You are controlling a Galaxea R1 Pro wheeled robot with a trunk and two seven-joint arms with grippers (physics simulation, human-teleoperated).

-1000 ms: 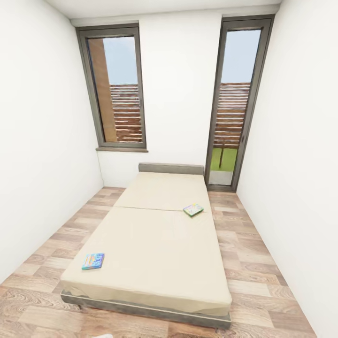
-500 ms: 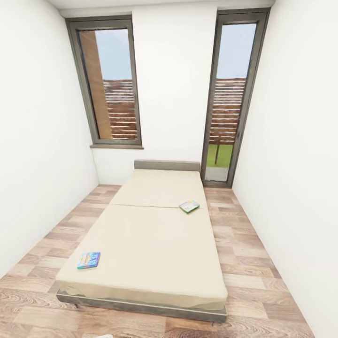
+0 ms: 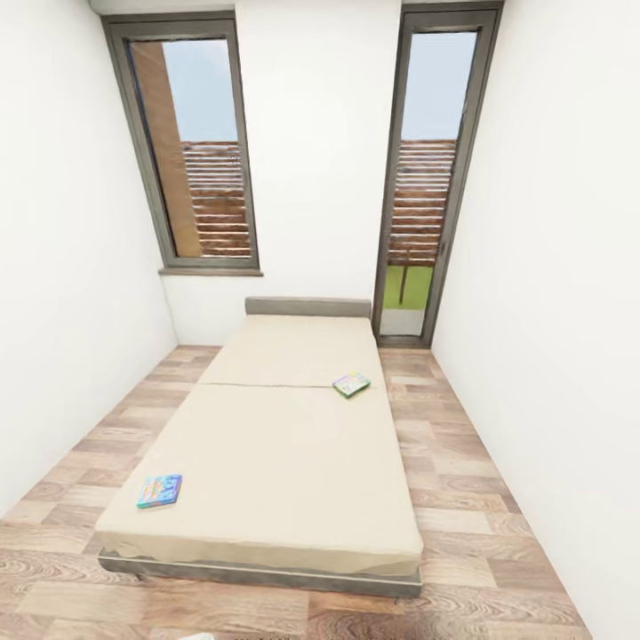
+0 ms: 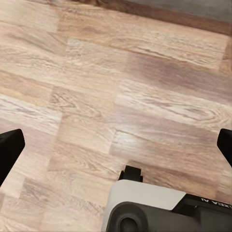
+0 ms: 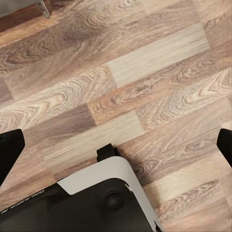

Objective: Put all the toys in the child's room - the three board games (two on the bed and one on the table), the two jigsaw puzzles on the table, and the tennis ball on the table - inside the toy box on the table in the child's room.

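Between the earlier frames and this one the whole head view is shifted: more floor is seen before the bed (image 3: 267,462), so a camera move is inferred, not a move of things. Two board games lie on the mattress, well apart: the blue-teal one (image 3: 160,491) near the foot corner, the green-edged one (image 3: 352,384) at mid-length. Left gripper (image 4: 116,145) and right gripper (image 5: 116,145) are spread wide, empty, over wood-plank floor (image 5: 145,58). Collection is judged not yet begun.
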